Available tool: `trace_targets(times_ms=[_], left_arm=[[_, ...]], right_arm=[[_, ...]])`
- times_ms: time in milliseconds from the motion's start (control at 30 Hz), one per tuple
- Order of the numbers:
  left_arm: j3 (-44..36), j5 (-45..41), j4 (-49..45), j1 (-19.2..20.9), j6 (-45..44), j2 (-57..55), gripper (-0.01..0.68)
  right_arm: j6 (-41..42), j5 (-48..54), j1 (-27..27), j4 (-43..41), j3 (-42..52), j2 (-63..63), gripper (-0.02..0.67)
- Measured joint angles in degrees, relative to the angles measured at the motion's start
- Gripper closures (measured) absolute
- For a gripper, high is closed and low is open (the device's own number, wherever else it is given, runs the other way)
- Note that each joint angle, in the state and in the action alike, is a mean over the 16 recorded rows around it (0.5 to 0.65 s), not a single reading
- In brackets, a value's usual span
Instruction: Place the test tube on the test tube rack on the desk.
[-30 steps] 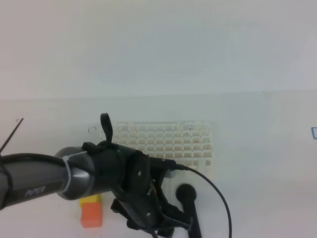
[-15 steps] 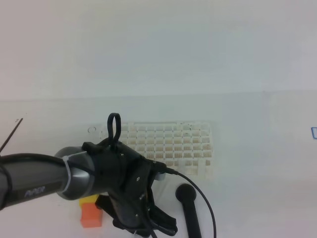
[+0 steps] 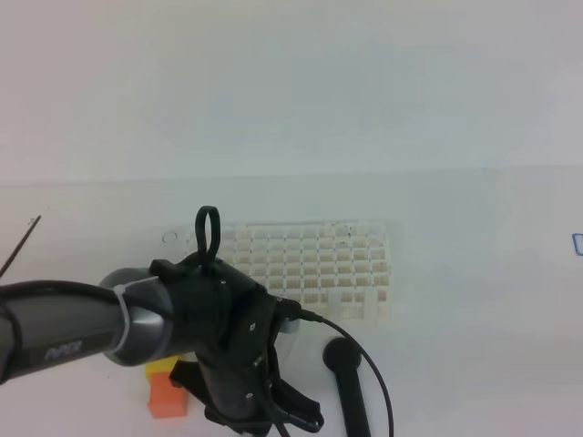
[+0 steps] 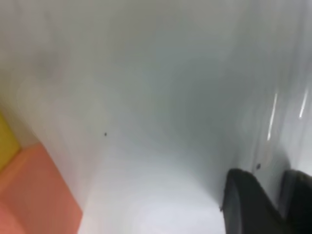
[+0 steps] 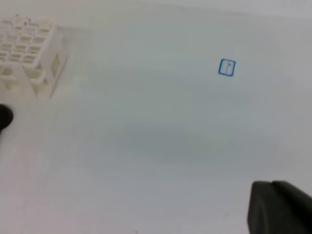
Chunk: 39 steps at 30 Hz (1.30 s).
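The white lattice test tube rack (image 3: 310,266) stands on the white desk (image 3: 455,300) at mid-frame; its corner shows in the right wrist view (image 5: 29,48). A black rod with a round head (image 3: 344,369) lies just in front of the rack, and it is not the test tube. My left gripper (image 3: 273,421) hangs low at the bottom edge, left of that rod. In the blurred left wrist view its two dark fingers (image 4: 246,204) stand close together; whether they hold anything is unclear. My right gripper (image 5: 279,207) shows at the lower right corner, fingers together.
An orange block (image 3: 167,397) with a yellow one (image 3: 164,368) behind it sits under my left arm; both appear in the left wrist view, orange block (image 4: 34,195). A small blue square mark (image 5: 227,67) lies on the desk at far right. A thin dark line (image 3: 18,248) crosses the left edge.
My left wrist has swung left and down, away from the black rod, and its jaws have come closer together. The rack, the rod and the right gripper have stayed put.
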State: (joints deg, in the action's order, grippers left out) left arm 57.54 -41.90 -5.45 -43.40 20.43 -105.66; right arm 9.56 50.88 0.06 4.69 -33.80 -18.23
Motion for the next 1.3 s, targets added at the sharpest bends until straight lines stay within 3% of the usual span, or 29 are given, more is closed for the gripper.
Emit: trace_targets(times_ms=[267, 500, 733, 1033, 1300], left_arm=[[0.11, -0.57, 0.83, 0.04, 1.22, 1.34, 0.668], [0.13, -2.73, 2.59, 0.06, 1.67, 8.03, 0.673], [0.13, -0.94, 4.7, 0.04, 0.24, 23.25, 0.673], [-1.68, 10.5, 5.01, 0.0, -4.31, 48.53, 0.673], [-11.85, 24.39, 3.31, 0.0, -8.48, 65.73, 0.673]], right_arm=[[-0.02, -0.08, 0.0, 0.0, 0.74, 0.0, 0.65], [-0.01, -0.28, 0.0, 0.53, 0.79, 0.0, 0.65], [3.0, -1.41, 0.0, 5.18, 0.79, 0.0, 0.65], [13.97, -4.18, 0.0, 19.79, 0.82, 0.0, 0.65], [29.01, -5.48, 0.01, 39.64, 0.86, -0.76, 0.65]])
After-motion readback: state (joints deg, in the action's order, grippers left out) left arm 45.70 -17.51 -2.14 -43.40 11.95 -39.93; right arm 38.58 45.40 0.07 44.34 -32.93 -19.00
